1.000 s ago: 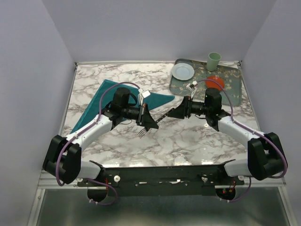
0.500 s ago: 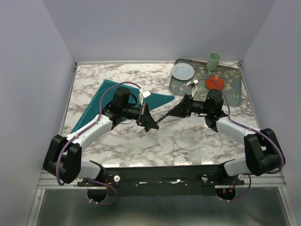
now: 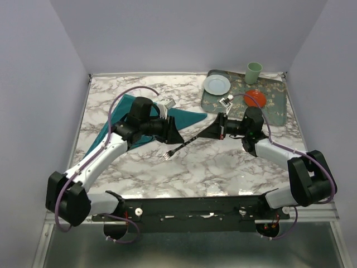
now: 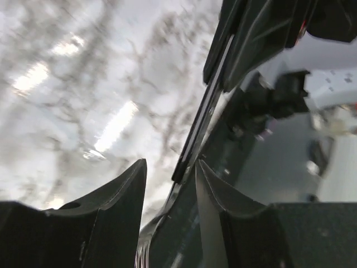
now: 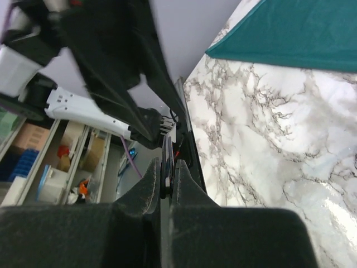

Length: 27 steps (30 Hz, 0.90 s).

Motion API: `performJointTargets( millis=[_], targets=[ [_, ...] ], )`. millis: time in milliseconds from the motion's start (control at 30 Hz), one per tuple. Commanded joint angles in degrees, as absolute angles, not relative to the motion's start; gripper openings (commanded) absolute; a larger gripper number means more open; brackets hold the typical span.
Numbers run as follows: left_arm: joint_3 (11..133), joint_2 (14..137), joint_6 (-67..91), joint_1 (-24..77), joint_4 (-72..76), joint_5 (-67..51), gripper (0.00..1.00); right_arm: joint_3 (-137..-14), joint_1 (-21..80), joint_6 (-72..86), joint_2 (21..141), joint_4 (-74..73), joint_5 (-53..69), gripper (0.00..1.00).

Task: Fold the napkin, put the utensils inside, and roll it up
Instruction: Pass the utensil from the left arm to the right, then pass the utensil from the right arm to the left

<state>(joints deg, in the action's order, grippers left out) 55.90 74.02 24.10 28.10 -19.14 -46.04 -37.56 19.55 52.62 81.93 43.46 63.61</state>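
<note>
The teal napkin (image 3: 189,118) lies folded into a long triangle on the marble table, partly under my left arm; it also shows as the napkin (image 5: 295,33) in the right wrist view. Of the utensils I see one fork (image 3: 179,147), dark-handled, tines low and pointing left, held slanting above the table. My right gripper (image 3: 208,133) is shut on the fork's handle (image 5: 167,159). My left gripper (image 3: 174,135) stands open just left of it; the fork handle (image 4: 192,142) runs through the gap between its fingers, close to the right finger (image 4: 215,195).
A patterned tray (image 3: 274,109) at the back right carries a white plate (image 3: 216,85), a green cup (image 3: 254,71) and an orange bowl (image 3: 256,97). Both grippers meet over the table's middle, my right arm reaching in from the tray side.
My left gripper opened, let go of the fork and drew back up-left. My right gripper closed on the handle, and the fork now hangs from it.
</note>
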Motion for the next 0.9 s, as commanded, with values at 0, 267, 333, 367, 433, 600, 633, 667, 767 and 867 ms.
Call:
performJointTargets(
  millis=[0, 267, 333, 367, 433, 600, 633, 667, 767, 867],
  targets=[
    [64.68, 65.92, 10.13, 37.92, -30.14, -9.32, 0.5, -38.67, 21.18, 51.94, 80.16, 31.42, 55.92, 0.01],
    [72.59, 72.94, 0.35, 53.08, -37.43, 9.92, 0.46, -38.76, 21.88, 56.6, 79.1, 27.42, 53.7, 0.01],
    [73.38, 74.53, -1.58, 55.09, -37.71, 10.81, 0.48, -39.02, 21.88, 57.39, 79.1, 27.77, 54.22, 0.01],
    [73.74, 75.31, -1.93, 55.72, -37.88, 12.81, 0.49, -39.37, 21.88, 57.57, 79.01, 27.77, 54.58, 0.01],
    [74.09, 77.34, -2.46, 56.95, -38.58, 15.02, 0.5, -39.55, 21.97, 58.18, 78.93, 28.04, 54.76, 0.01],
    [73.13, 78.4, -2.55, 57.74, -38.94, 13.45, 0.55, -40.52, 21.88, 57.75, 78.84, 26.72, 55.28, 0.01],
    [73.04, 78.31, -2.64, 57.74, -39.02, 13.53, 0.54, -40.69, 21.88, 57.57, 79.1, 26.37, 55.37, 0.01],
    [73.12, 78.31, -2.81, 57.74, -39.11, 13.71, 0.52, -40.78, 21.88, 57.39, 79.19, 26.19, 55.46, 0.01],
    [72.86, 78.66, -3.16, 57.66, -39.2, 13.88, 0.51, -40.69, 21.89, 57.57, 79.8, 26.54, 55.81, 0.01],
    [72.34, 79.72, -3.69, 57.66, -39.72, 14.24, 0.5, -40.78, 21.88, 57.48, 79.89, 26.54, 55.72, 0.01]
  ],
)
